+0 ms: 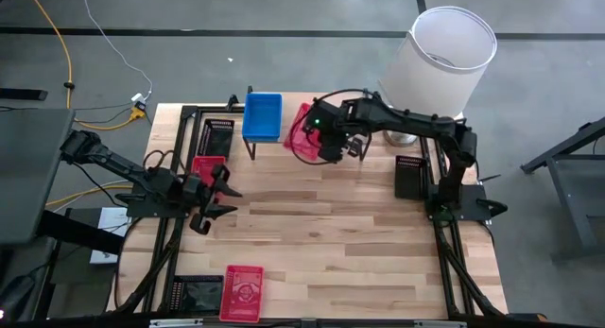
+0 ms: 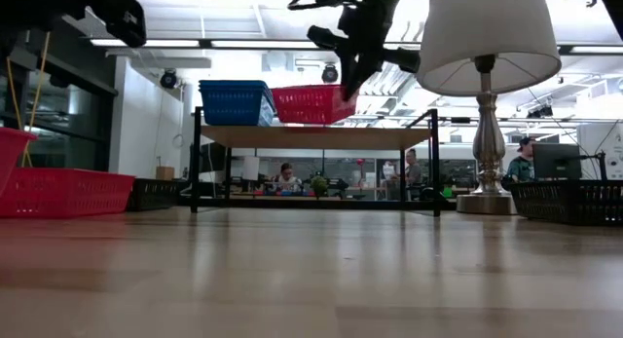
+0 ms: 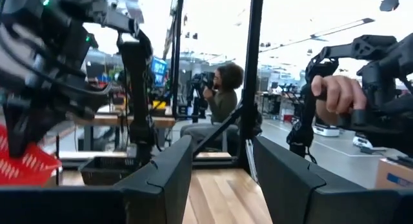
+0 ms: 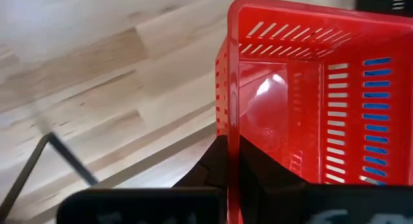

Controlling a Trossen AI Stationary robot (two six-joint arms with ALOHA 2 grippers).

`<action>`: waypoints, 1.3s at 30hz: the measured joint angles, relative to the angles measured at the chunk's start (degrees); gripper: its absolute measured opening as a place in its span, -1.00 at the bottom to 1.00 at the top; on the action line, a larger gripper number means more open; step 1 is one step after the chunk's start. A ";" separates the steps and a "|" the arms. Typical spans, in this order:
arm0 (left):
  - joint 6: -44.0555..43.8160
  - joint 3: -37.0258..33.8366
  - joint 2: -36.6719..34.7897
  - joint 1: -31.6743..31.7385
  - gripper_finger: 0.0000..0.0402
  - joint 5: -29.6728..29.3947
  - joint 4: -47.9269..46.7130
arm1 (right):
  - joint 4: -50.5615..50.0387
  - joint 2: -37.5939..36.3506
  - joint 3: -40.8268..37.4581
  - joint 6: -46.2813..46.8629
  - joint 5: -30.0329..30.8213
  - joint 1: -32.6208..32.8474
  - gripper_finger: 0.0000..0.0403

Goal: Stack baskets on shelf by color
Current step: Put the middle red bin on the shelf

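Two dark robot arms work over a big light wood bench. The right gripper is up over the low shelf with the light wood top and thin black legs, which stands by the far edge of the bench. Its two fingers are squeezed tight on the side wall of a red plastic basket with little slots in its sides. The wall sits between the two fingers in the right wrist view. From low down, this red basket is tipped a bit. One end looks to be on the shelf top, but I cannot tell for sure.

A blue plastic basket with slotted sides sits flat on the shelf top, just beside the red one.

The left gripper hangs near the left edge of the bench, well apart from the shelf. Its fingers are spread apart and hold nothing.

Another red basket lies by the left edge, right next to the left gripper. A black basket lies just past it, near the far left corner. One more red basket and a black basket lie by the near edge, close to the near left corner. A black basket lies by the right edge.

A tall lamp with a white shade stands at the far right corner.
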 joint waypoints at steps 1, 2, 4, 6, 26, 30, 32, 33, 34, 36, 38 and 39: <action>0.65 0.00 0.00 0.00 -0.22 0.02 0.11 | 0.59 0.02 0.00 0.01 -0.89 -0.27 -1.00; 1.02 0.00 0.00 0.00 -0.22 -0.03 0.11 | 1.10 0.02 0.00 0.03 -1.69 -0.55 -1.00; 1.08 0.00 0.00 0.00 -0.22 -0.37 0.09 | 1.99 0.02 0.00 0.62 -3.04 -1.04 -1.00; 0.08 0.00 0.00 0.00 -0.22 -0.37 -0.24 | 3.05 0.02 0.00 1.71 -3.81 -1.42 -1.00; 0.11 0.00 0.00 0.00 -0.22 -0.55 -0.40 | 9.85 0.02 0.00 11.23 -1.73 -1.16 -0.63; 0.09 0.00 0.00 -0.01 -0.22 -0.55 -0.45 | 10.17 0.02 0.00 10.82 3.39 -1.17 -0.43; -0.51 0.00 0.00 -0.01 -0.22 -0.55 -0.68 | 10.15 0.02 0.00 10.65 6.18 -1.37 -0.35; -0.86 0.00 0.00 0.00 -0.22 -0.55 -0.73 | 10.15 0.02 0.00 10.59 7.26 -1.57 -0.32; -0.85 0.00 0.00 0.00 -0.22 -0.54 -0.72 | 10.15 0.02 0.00 10.48 8.00 -1.76 -0.29; -0.86 0.00 0.00 -0.02 -0.22 -0.53 -0.72 | 10.19 0.02 0.00 10.07 8.82 -2.25 -0.25; -0.88 0.00 0.00 0.00 -0.22 -0.53 -0.72 | 10.59 0.02 0.00 10.31 9.22 -2.82 -0.22; -0.88 0.00 0.00 0.00 -0.22 -0.53 -0.72 | 10.64 0.02 0.00 10.41 9.22 -3.09 -0.22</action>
